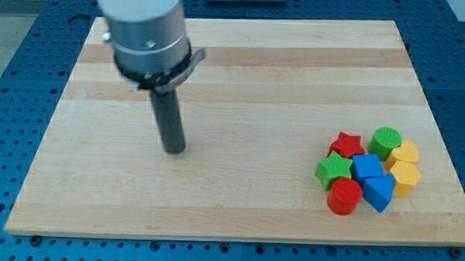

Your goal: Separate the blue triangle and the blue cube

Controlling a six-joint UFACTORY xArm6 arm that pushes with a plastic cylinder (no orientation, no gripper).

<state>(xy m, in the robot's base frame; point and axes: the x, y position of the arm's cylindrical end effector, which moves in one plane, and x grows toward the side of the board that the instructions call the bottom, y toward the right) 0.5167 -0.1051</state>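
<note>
The blue cube [368,166] and the blue triangle [378,191] sit touching each other in a tight cluster of blocks at the view's lower right. The triangle lies just below and right of the cube. My tip [174,150] stands on the board left of centre, far to the left of the cluster and touching no block.
Around the two blue blocks lie a red star [346,144], a green star [333,170], a red cylinder [344,198], a green cylinder [386,140] and two yellow blocks [406,153] [406,178]. The wooden board [242,76] ends close to the cluster's right and bottom.
</note>
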